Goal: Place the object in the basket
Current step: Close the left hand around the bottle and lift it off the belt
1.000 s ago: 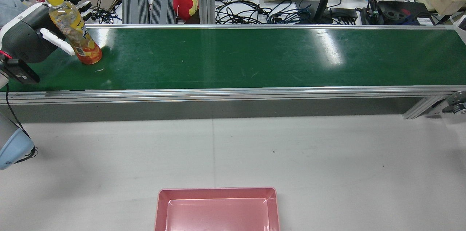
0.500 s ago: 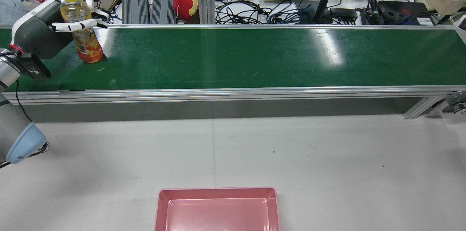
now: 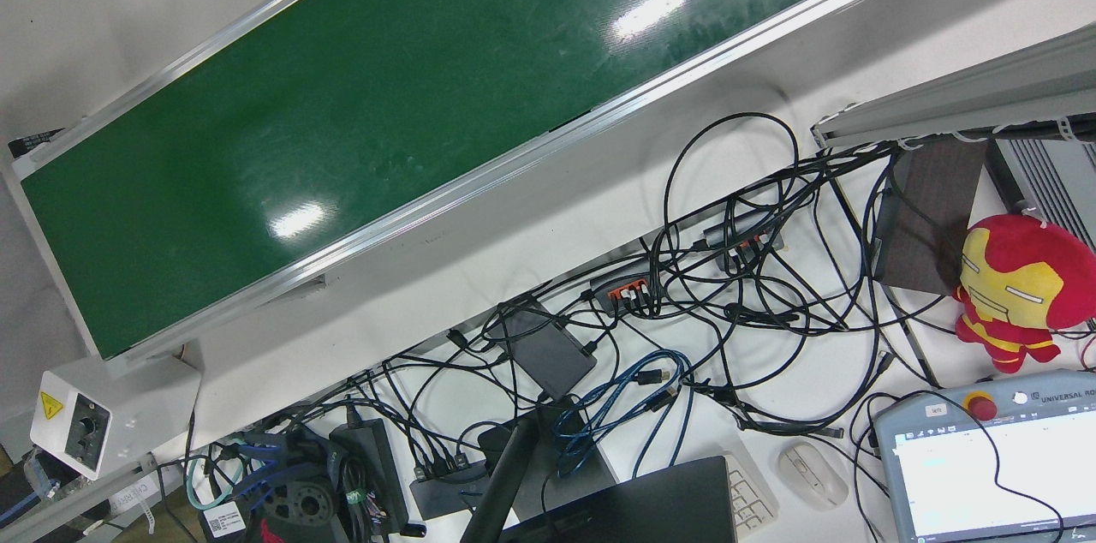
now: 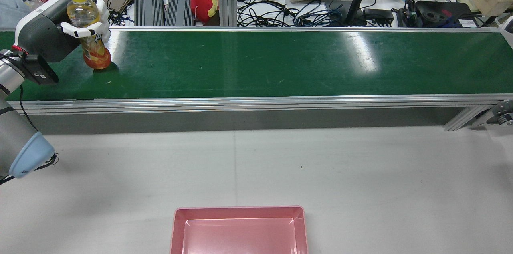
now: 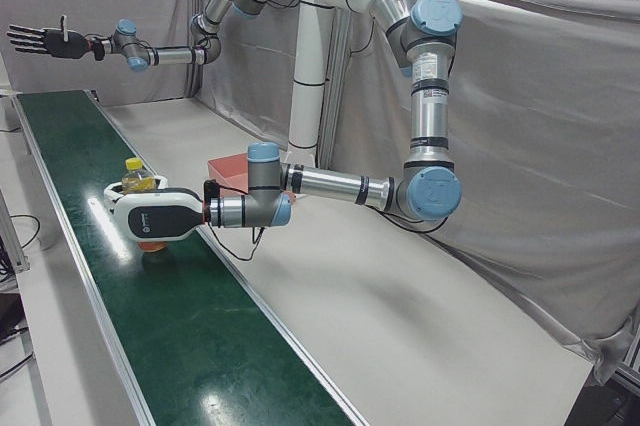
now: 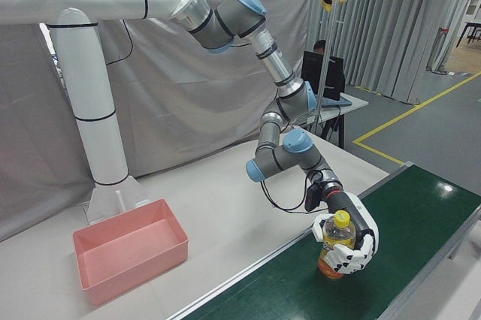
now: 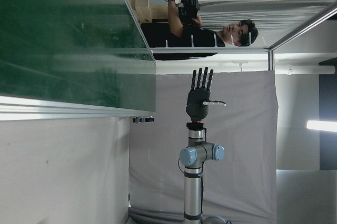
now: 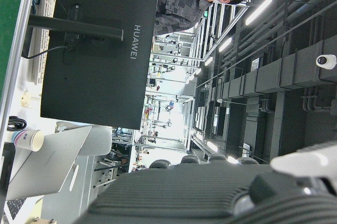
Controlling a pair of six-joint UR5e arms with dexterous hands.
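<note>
Left hand (image 4: 86, 25) closed around bottle (image 4: 90, 43) at conveyor's (image 4: 256, 63) 9 o'clock end, upright. Right hand (image 5: 45, 41) splayed, empty. Grasp apparently done; lift, carry to basket (image 4: 239, 210) at 6 o'clock pending.

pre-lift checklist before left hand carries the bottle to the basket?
1. Left hand wrapped on the bottle: ok, fingers close around its body.
2. Bottle upright, yellow cap on: ok.
3. Bottle clear of the green belt: cannot tell.
4. Pink basket empty: ok as far as the rear and right-front views show.
5. Right hand out of the way: ok, open, raised at the belt's far end.
</note>
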